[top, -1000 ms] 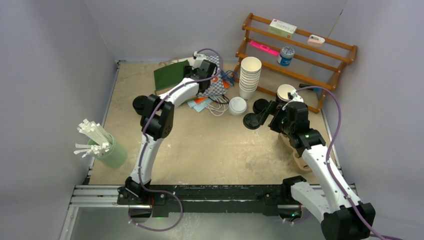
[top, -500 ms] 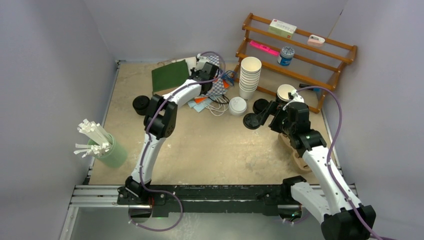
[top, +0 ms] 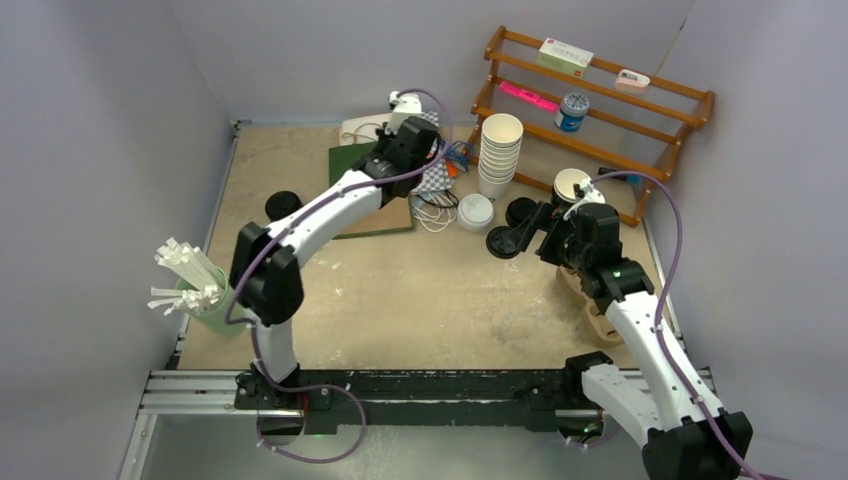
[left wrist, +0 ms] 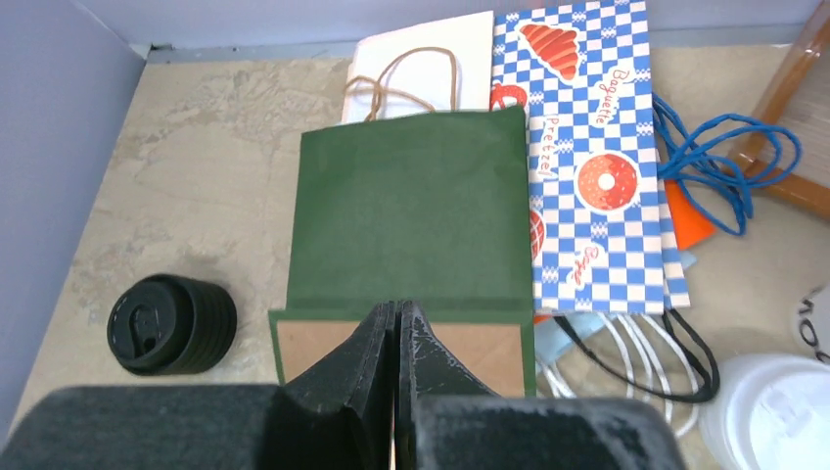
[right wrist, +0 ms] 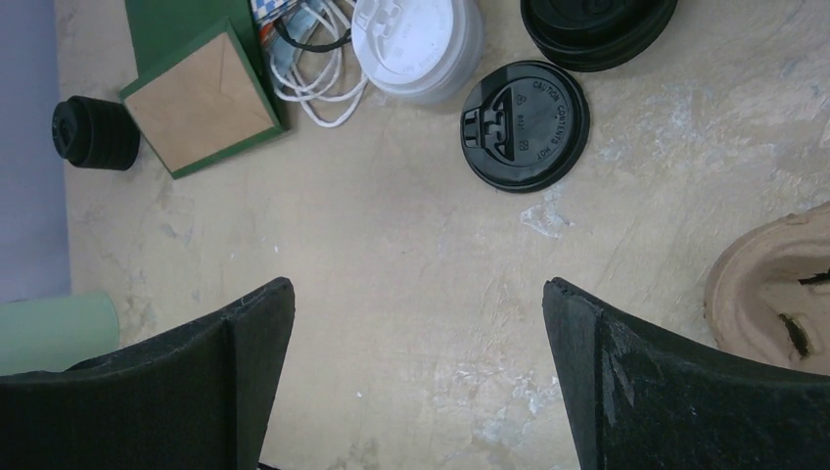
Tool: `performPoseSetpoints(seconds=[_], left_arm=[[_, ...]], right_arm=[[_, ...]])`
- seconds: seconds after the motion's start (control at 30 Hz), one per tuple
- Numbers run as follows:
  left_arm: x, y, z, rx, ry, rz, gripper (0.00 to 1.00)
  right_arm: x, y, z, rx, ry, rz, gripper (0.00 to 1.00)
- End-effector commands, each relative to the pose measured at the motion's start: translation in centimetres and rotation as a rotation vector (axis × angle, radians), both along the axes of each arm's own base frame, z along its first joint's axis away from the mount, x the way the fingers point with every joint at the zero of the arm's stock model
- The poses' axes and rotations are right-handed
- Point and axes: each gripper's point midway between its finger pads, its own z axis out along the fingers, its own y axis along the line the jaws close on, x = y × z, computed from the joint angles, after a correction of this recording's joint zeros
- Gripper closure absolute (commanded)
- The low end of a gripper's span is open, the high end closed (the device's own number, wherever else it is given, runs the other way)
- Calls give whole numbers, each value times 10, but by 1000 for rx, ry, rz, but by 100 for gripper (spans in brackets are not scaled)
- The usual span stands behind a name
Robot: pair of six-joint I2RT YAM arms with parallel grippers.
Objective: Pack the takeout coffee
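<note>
Coffee cup [top: 572, 186], dark with a white top, stands at about two o'clock on the table [top: 430, 300]. It is right in front of the wooden rack [top: 705, 110] and just behind the right arm. Neither gripper is on it.

The right gripper [right wrist: 413, 289] has its two fingers spread wide over bare table, with nothing between them. A flat black lid [right wrist: 526, 124] lies just ahead of it.

The left gripper [left wrist: 396, 311] is at twelve o'clock. Its fingers are pressed tight together and point at the folded brown bottom of a flat green paper bag [left wrist: 411, 215]. I cannot tell if they pinch anything. A blue checked bag [left wrist: 587, 147] lies right beside the green one.
</note>
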Motion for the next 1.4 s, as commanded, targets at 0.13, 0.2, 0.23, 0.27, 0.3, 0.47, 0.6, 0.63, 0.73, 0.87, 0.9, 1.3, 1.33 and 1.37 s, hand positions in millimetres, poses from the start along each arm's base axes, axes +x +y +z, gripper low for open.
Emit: performPoseSetpoints(seconds=[0.13, 0.2, 0.23, 0.27, 0.3, 0.47, 0.6, 0.63, 0.73, 0.87, 0.9, 1.3, 1.33, 1.37], left_arm=[[-73, -5, -18, -228, 71, -127, 100], [-81, -3, -27, -231, 77, -165, 79], [-83, -2, -31, -231, 80, -171, 62], [-84, 1, -35, -231, 81, -158, 41], [-81, 3, -38, -233, 80, -143, 29], [-51, 5, -48, -385, 111, -113, 10], [-25, 22, -63, -519, 137, 127, 8], [-22, 20, -67, -529, 150, 164, 7], [-4, -1, -77, -548, 184, 149, 4], [17, -34, -94, -491, 222, 69, 3], [19, -40, -99, -461, 232, 58, 3], [3, -24, -158, -145, 300, 196, 9], [1, -23, -160, -126, 297, 200, 13], [-1, -23, -162, -107, 294, 201, 19]], right_arm=[[4, 28, 10, 36, 12, 194, 13], [5, 37, 10, 63, 20, 241, 18], [5, 40, 10, 77, 17, 246, 18], [6, 42, 12, 91, 1, 249, 18], [7, 43, 15, 100, -15, 249, 18], [11, 39, 19, 79, -39, 234, 17], [13, 37, 20, 65, -44, 227, 15], [14, 37, 21, 64, -47, 225, 15], [16, 37, 20, 68, -47, 225, 15], [16, 36, 19, 65, -46, 219, 14], [16, 36, 20, 63, -46, 218, 14], [11, 34, 18, 66, -51, 210, 14], [11, 34, 18, 66, -52, 210, 14], [11, 34, 18, 66, -53, 210, 14]])
